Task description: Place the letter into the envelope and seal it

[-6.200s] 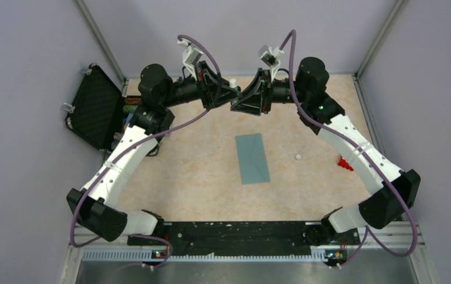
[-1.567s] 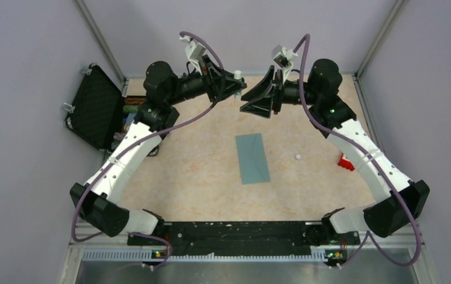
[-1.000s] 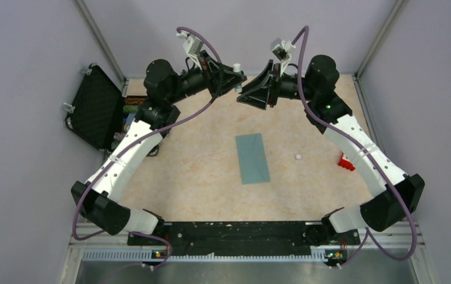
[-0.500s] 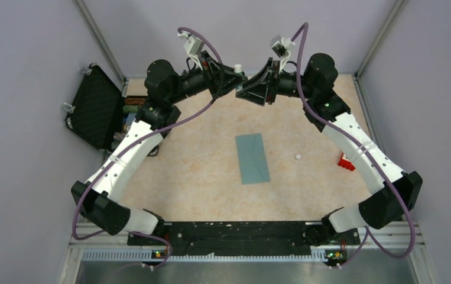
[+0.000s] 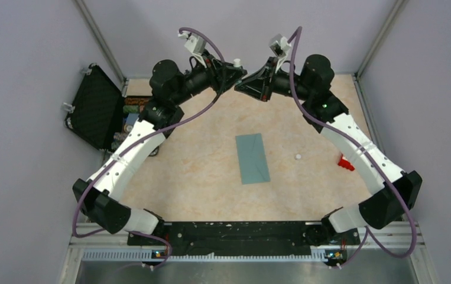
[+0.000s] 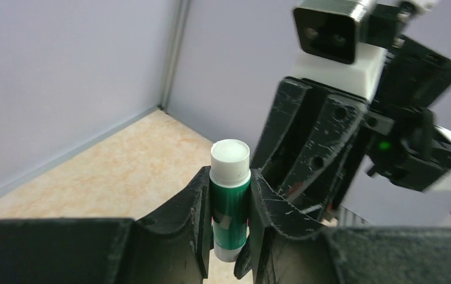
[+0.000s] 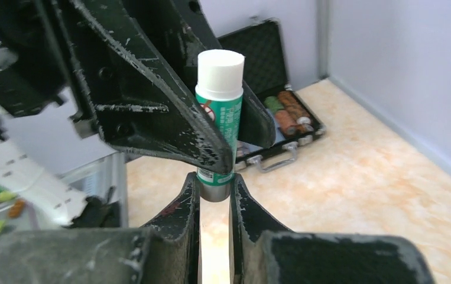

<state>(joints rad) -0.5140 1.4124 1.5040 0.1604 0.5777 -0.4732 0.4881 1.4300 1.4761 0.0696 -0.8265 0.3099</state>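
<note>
Both wrists have moved farther out since a second ago, meeting high beyond the far end of the envelope point(image 5: 253, 158), which lies flat and untouched on the table point(image 5: 199, 177). Your left fingers point(image 6: 202, 213) clamp the green body of the glue stick point(image 6: 230, 204). Your right fingers point(image 7: 191, 204) are narrowed onto its grey base and appear to touch it. You seem to be readying glue for sealing. Next you need a steady twist or pull, without slipping.

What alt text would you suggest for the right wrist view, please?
A green, white-capped glue stick stands upright, the right gripper clamping its grey base and the left gripper holding its middle. An open black case lies behind.
</note>
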